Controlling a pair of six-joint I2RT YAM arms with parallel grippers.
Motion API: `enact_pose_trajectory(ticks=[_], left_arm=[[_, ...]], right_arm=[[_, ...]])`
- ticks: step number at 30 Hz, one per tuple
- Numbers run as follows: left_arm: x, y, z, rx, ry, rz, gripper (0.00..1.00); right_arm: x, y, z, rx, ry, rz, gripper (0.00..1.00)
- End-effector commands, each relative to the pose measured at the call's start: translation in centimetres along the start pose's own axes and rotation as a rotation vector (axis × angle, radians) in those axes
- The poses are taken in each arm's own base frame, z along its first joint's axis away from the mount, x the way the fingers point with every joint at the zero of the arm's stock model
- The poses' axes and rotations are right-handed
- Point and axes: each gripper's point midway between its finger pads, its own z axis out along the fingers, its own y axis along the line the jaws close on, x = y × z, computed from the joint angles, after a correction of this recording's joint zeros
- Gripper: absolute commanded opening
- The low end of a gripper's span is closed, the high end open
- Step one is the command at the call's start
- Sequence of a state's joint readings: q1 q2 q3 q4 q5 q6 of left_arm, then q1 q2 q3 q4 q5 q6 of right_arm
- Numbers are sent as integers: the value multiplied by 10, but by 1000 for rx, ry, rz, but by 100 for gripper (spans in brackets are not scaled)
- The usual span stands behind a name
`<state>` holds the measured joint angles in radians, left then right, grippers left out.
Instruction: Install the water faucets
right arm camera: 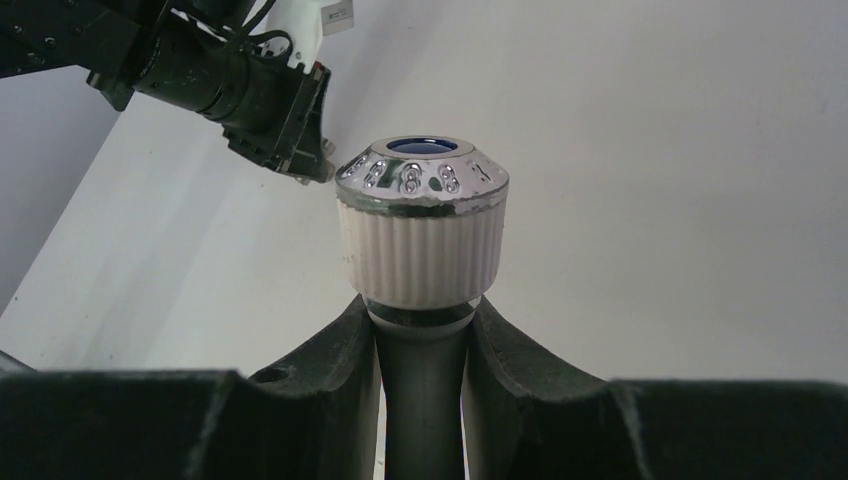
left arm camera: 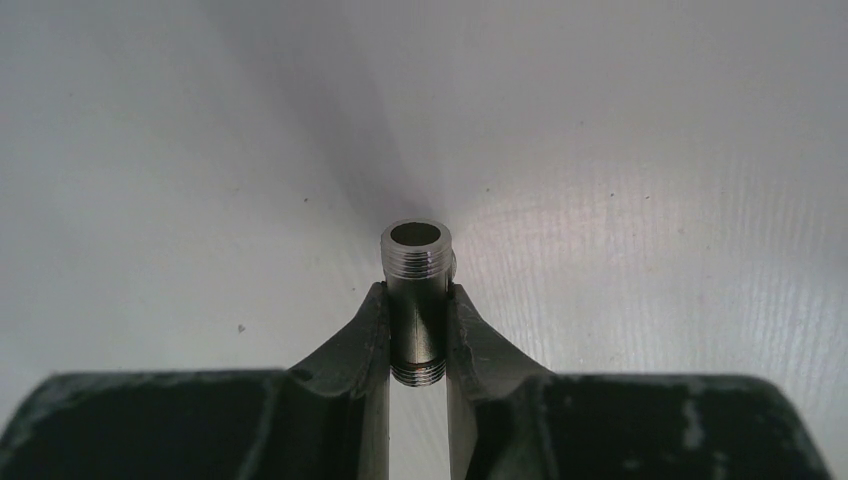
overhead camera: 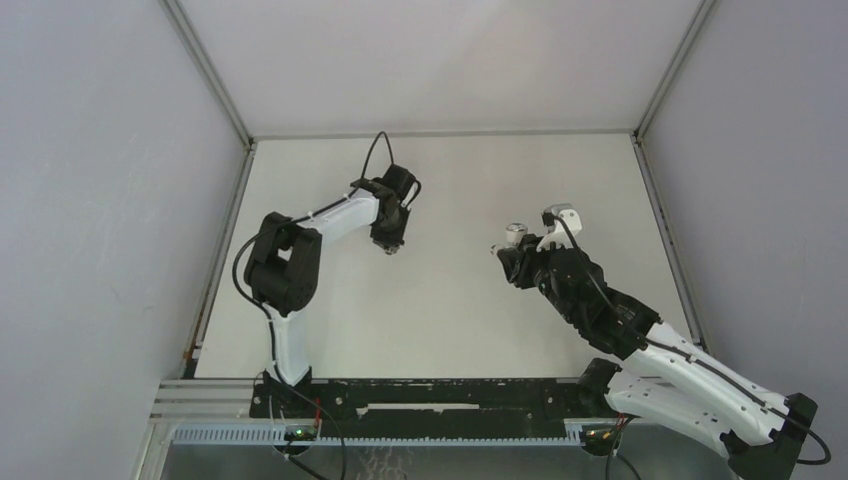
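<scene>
Threads show at both ends of the grey metal fitting (left arm camera: 415, 250), whose smooth middle is pinched tight in the left gripper (left arm camera: 418, 296), its hollow end pointing away past the tips. In the overhead view that gripper (overhead camera: 388, 243) hangs over the white table (overhead camera: 450, 170) at about nine o'clock of its middle. The right gripper (right arm camera: 420, 315) is clamped on the grey stem of the white tap piece (right arm camera: 420, 250), just under its ribbed knob and chrome cap. From above, the tap piece (overhead camera: 516, 232) sits at three o'clock of the fitting, well apart from it.
</scene>
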<state>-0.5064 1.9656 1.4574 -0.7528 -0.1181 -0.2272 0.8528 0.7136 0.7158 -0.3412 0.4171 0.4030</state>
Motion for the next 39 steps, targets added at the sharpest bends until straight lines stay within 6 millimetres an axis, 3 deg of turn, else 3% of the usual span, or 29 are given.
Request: enact_pose_trajectory(ticks=[1,9,12,15,21,24,29,33,34,39], left_arm=[[-34,-17,-1,82,-110,56,0],[-32,-35,19,171,-59,151,4],[-29,-37,23,164,-26,172,20],[-30,-37,20,153,-28,177,49],[-47,-30,-9,118,-105,162,67],[-57,-27,-32,115,-160,151,99],[-66,-19,-85,110,-272,123,100],[-70,-25,-151,202,-429,41,100],[-68,-33,-174,275,-484,24,100],[-46,-86,-243,702,-591,19,100]], right_arm=[[-21,16,-1,-65,-41,62,0],[-15,13,-1,-49,-17,66,0],[-14,9,-3,-37,-13,65,0],[-13,8,-3,-32,-10,70,0],[-17,12,-1,-52,-20,72,0],[-19,12,0,-64,-13,74,0],[-21,27,1,-222,48,130,0],[-33,37,-2,-411,64,238,0],[-36,40,-4,-466,71,265,0],[-61,57,-17,-688,58,356,0]])
